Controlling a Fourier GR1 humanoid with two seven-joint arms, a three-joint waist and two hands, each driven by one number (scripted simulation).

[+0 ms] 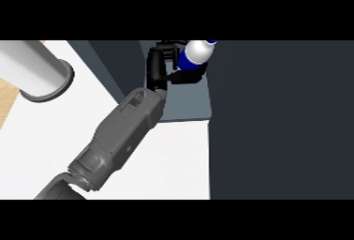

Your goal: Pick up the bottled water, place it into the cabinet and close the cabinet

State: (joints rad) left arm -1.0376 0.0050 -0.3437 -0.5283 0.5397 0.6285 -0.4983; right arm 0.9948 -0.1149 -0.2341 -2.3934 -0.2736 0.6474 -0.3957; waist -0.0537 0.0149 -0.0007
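From the robot's head, the single camera is looking steeply down and sitting close over the white worktop (173,159), taking in one grey forearm (117,136) rising from the lower edge toward the dark cabinet (276,117) filling the right side.

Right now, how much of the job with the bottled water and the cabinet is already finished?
Done: the bottled water is picked up, off the white counter. In hand: one hand curls round it, holding it over the cabinet opening. Left: setting it down inside, letting go, and closing the dark cabinet door, which looks open.
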